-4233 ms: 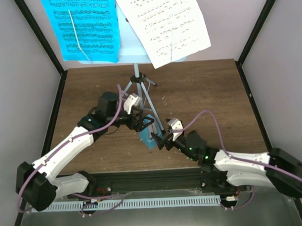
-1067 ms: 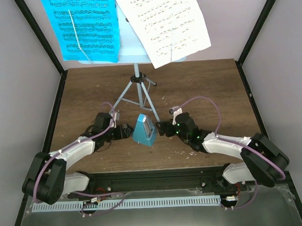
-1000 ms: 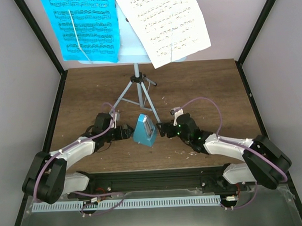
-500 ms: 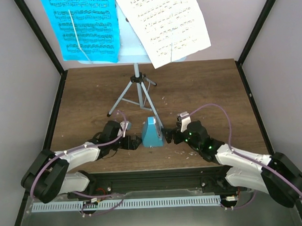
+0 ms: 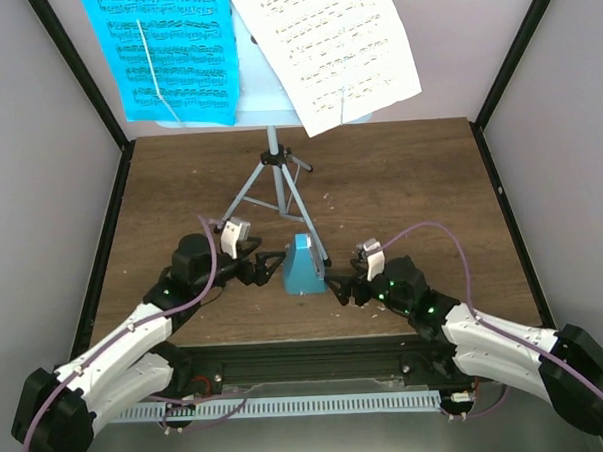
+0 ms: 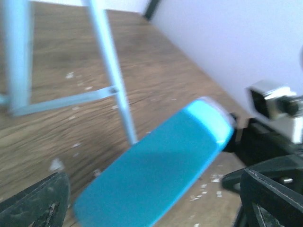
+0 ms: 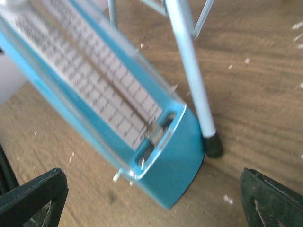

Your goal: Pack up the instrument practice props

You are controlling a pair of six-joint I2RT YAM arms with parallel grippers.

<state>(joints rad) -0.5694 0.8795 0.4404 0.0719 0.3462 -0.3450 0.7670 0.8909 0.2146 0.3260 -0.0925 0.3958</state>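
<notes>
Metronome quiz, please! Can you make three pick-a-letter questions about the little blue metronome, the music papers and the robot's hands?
1. Where is the metronome?
A) between the left gripper and the right gripper
B) inside a box
C) in the far right corner

2. How many sheets hang on the music stand?
A) one
B) two
C) four

3. How are the grippers?
A) both open, holding nothing
B) both shut on the metronome
C) one shut on a sheet

Answers:
1 A, it stands on the table with a gripper at each side.
2 B, there is one cyan sheet and one white sheet.
3 A, each wrist view shows the fingers spread wide and the metronome not gripped.
</notes>
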